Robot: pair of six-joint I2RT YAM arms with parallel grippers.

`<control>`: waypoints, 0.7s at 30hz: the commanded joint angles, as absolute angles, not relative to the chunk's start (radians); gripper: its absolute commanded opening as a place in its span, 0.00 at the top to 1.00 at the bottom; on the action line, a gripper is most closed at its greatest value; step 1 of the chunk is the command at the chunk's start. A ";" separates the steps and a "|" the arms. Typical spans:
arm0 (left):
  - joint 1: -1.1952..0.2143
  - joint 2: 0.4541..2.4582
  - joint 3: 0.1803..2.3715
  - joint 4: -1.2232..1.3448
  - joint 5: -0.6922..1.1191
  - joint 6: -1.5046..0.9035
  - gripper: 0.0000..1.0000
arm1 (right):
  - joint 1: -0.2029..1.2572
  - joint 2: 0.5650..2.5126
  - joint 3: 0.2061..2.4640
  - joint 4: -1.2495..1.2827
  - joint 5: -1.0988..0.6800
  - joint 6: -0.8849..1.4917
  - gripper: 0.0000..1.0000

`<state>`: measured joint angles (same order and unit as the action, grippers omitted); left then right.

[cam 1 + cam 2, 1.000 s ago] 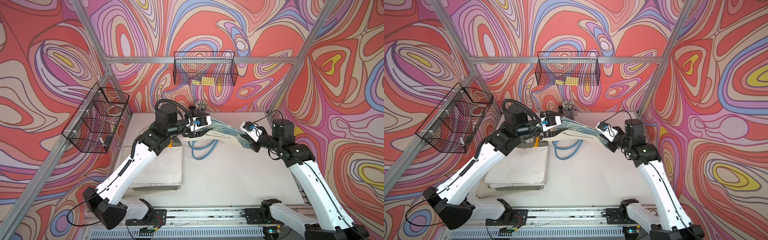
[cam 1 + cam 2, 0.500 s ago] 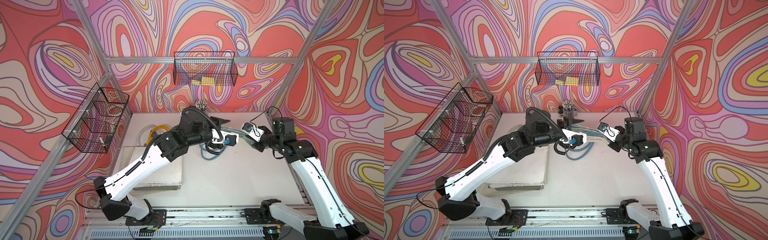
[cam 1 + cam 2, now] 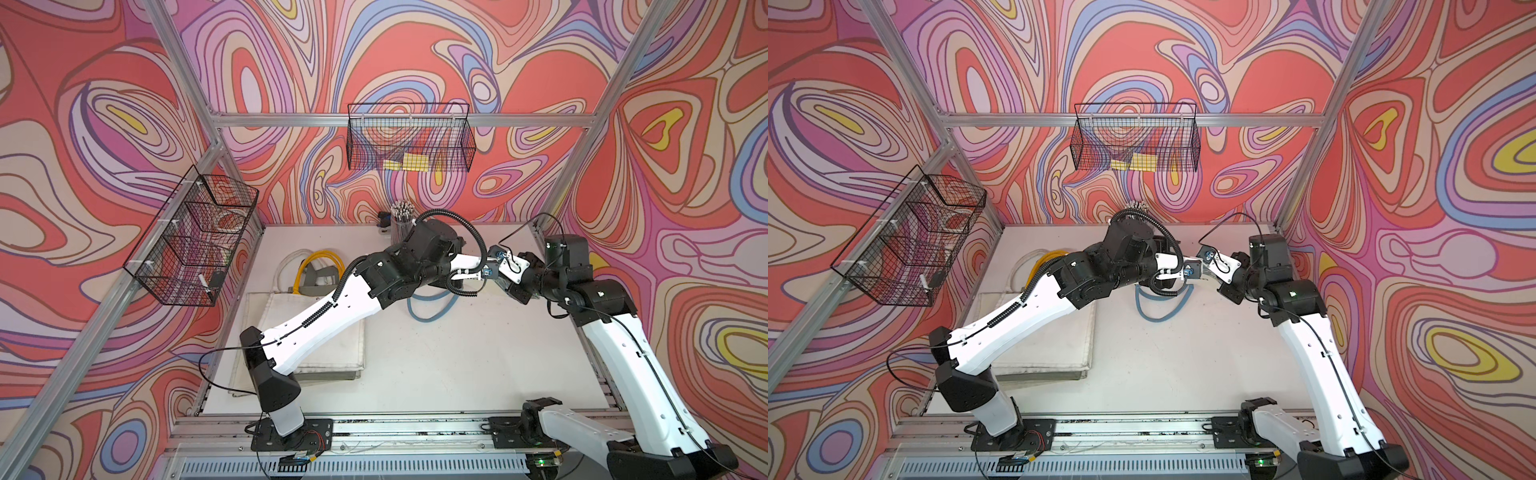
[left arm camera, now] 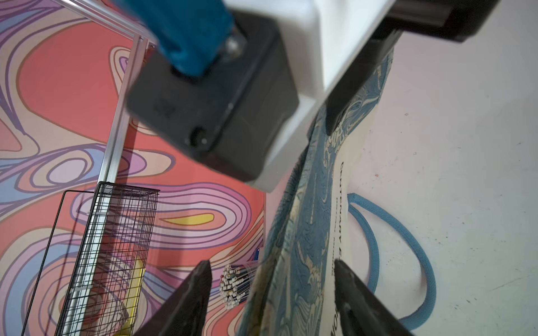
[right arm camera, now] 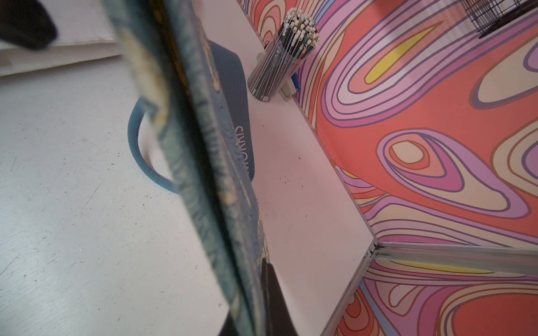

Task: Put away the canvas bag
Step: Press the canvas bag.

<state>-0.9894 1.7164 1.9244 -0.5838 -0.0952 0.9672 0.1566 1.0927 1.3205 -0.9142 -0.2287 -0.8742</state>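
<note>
The canvas bag (image 4: 302, 256) is blue with a cream pattern and lettering. It hangs edge-on, and its blue rope handle (image 3: 430, 305) loops down onto the table. My right gripper (image 5: 254, 279) is shut on one end of the bag, with a dark finger (image 5: 275, 293) pressed against the cloth. My left gripper (image 4: 270, 269) is open, a finger on each side of the bag's edge and neither touching it. In both top views the two grippers meet at the back right, left gripper (image 3: 484, 272) beside right gripper (image 3: 500, 259). The left arm hides most of the bag there.
A pile of flat cream bags (image 3: 266, 320) with a yellow handle (image 3: 320, 266) lies at the left under my left arm. A cup of pencils (image 3: 401, 216) stands by the back wall. Wire baskets hang on the back wall (image 3: 409, 143) and the left wall (image 3: 191, 237).
My left arm has swung right, from the bag's left end over to beside the right gripper. The bag no longer stretches between the two grippers. The right arm has barely moved.
</note>
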 commanded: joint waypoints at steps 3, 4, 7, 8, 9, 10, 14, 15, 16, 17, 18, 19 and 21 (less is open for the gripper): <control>-0.977 1.730 1.938 -0.620 -0.164 0.958 0.48 | 0.155 1.098 1.383 -0.894 -0.267 -0.855 1.00; -0.971 1.730 1.936 -0.619 -0.162 0.956 0.54 | 0.156 1.097 1.385 -0.896 -0.275 -0.854 1.00; -0.964 1.733 1.933 -0.618 -0.161 0.958 0.80 | 0.155 1.096 1.389 -0.897 -0.292 -0.845 1.00; -0.962 1.733 1.933 -0.618 -0.161 0.960 0.87 | 0.156 1.095 1.388 -0.898 -0.297 -0.845 1.00; -0.963 1.733 1.933 -0.621 -0.158 0.963 0.94 | 0.155 1.096 1.385 -0.897 -0.303 -0.843 1.00; -0.961 1.733 1.933 -0.621 -0.159 0.966 0.98 | 0.156 1.095 1.384 -0.896 -0.309 -0.842 1.00; -0.955 1.728 1.919 -0.618 -0.171 0.978 1.00 | 0.155 1.092 1.375 -0.887 -0.335 -0.825 1.00; -0.952 1.723 1.911 -0.613 -0.172 0.978 1.00 | 0.155 1.092 1.372 -0.886 -0.340 -0.821 1.00; -0.949 1.718 1.904 -0.608 -0.170 0.978 1.00 | 0.156 1.092 1.369 -0.885 -0.346 -0.819 1.00; -0.945 1.711 1.897 -0.605 -0.167 0.978 1.00 | 0.156 1.090 1.365 -0.882 -0.349 -0.817 1.00; -0.941 1.704 1.888 -0.601 -0.162 0.979 1.00 | 0.155 1.088 1.361 -0.878 -0.354 -0.809 1.00; -0.935 1.694 1.878 -0.593 -0.156 0.979 1.00 | 0.155 1.084 1.354 -0.873 -0.359 -0.803 0.97; -0.920 1.668 1.856 -0.576 -0.138 0.979 1.00 | 0.156 1.074 1.333 -0.860 -0.354 -0.788 0.70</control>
<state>-0.9611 1.7000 1.8908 -0.5785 -0.1200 0.9649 0.1555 1.1099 1.3411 -0.9257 -0.2703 -0.8299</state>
